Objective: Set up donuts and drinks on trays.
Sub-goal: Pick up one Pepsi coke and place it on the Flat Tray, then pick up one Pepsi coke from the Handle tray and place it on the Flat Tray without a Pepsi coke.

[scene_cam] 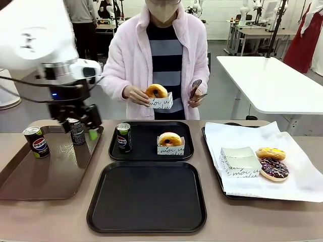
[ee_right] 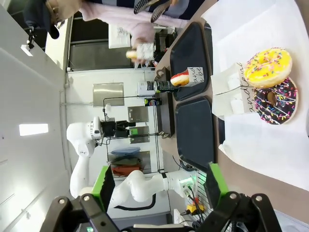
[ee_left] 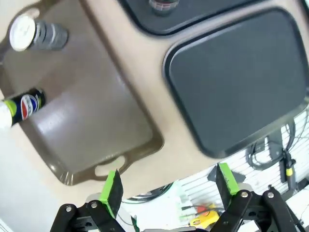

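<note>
1. The left claw (ee_left: 169,175) hangs over the brown tray (scene_cam: 50,176); its jaws stand wide apart with nothing between the green pads; in the front view a black can (scene_cam: 76,132) stands upright on that tray, right by the claw.
2. A second can (scene_cam: 36,142) stands at the brown tray's left end; "PEPSI" reads in dark letters across its red-white-blue roundel, and a green band shows near one end.
3. The far black tray (scene_cam: 151,154) holds a third can (scene_cam: 123,137) at its left, roundel towards the camera; a glazed donut (scene_cam: 170,138) sits apart from it in a white sleeve printed with script that begins "moi".
4. The near black tray (scene_cam: 146,199) lies just in front of the far one.
5. At the right, a paper-lined tray (scene_cam: 228,195) carries a yellow-iced donut (scene_cam: 270,153) touching a chocolate sprinkled donut (scene_cam: 274,169); a stack of sleeves (scene_cam: 239,161) with the same script lies beside them.
6. Across the table, one hand (scene_cam: 135,95) of the person holds a sleeved donut (scene_cam: 156,92); the other hand (scene_cam: 194,98) holds tongs (scene_cam: 196,86).
7. The right claw (ee_right: 158,173) is spread wide, gripping nothing.
</note>
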Action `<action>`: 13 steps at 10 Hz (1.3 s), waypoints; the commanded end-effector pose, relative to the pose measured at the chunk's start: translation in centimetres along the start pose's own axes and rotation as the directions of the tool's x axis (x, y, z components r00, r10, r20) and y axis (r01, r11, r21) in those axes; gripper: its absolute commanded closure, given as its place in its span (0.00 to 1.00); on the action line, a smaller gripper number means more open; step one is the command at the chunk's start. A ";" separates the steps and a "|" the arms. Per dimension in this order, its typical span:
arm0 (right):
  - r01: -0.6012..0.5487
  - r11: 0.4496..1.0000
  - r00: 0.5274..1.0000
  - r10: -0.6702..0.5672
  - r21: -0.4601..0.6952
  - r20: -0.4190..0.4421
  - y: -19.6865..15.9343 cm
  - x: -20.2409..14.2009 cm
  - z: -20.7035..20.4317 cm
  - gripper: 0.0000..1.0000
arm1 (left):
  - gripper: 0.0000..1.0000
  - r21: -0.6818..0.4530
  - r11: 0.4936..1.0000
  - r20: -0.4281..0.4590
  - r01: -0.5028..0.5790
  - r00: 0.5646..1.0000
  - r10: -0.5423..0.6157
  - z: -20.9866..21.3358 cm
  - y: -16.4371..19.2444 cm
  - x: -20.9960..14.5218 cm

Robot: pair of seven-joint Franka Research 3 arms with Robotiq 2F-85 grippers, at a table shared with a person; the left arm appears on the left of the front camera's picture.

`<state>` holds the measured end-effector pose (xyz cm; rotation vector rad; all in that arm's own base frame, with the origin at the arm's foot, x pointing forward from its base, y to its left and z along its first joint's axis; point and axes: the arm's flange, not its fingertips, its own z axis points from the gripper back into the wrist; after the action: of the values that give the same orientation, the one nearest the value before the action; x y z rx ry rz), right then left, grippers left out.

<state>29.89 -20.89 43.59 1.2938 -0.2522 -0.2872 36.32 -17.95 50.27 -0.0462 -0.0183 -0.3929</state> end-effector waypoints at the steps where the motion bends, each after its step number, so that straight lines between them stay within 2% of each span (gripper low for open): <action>1: -0.016 1.000 1.000 0.016 0.021 0.009 0.1 0.2 -0.1 0.00 | 0.00 -0.031 0.999 0.011 -0.008 1.000 0.009 -0.3 2.8 -2.7; 3: -0.016 1.000 1.000 0.016 0.021 0.009 0.1 0.2 -0.1 0.00 | 0.00 -0.021 0.998 0.010 -0.055 0.998 0.056 -0.9 3.6 -4.1; 4: -0.016 1.000 1.000 0.016 0.021 0.009 0.1 0.2 -0.1 0.00 | 0.00 -0.013 1.000 0.005 -0.023 1.000 0.023 -0.2 3.1 -2.9; 8: -0.016 1.000 1.000 0.016 0.021 0.009 0.1 0.2 -0.1 0.00 | 0.00 -0.007 0.999 0.005 -0.032 0.999 0.032 -0.3 3.3 -3.4; 9: -0.016 1.000 1.000 0.016 0.021 0.009 0.1 0.2 -0.1 0.00 | 0.00 0.030 0.996 0.028 -0.089 0.996 0.088 0.8 5.5 -0.1; 10: -0.016 1.000 1.000 0.016 0.021 0.009 0.1 0.2 -0.1 0.00 | 0.00 0.024 0.994 0.027 -0.108 0.994 0.108 1.7 8.2 1.5; 13: -0.016 1.000 1.000 0.016 0.021 0.009 0.1 0.2 -0.1 0.00 | 0.00 -0.064 0.948 0.017 -0.311 0.950 0.313 3.9 18.2 5.6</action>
<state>29.88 -20.91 43.60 1.2940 -0.2528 -0.2875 46.10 -4.08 52.88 -0.0807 -0.0553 -0.1317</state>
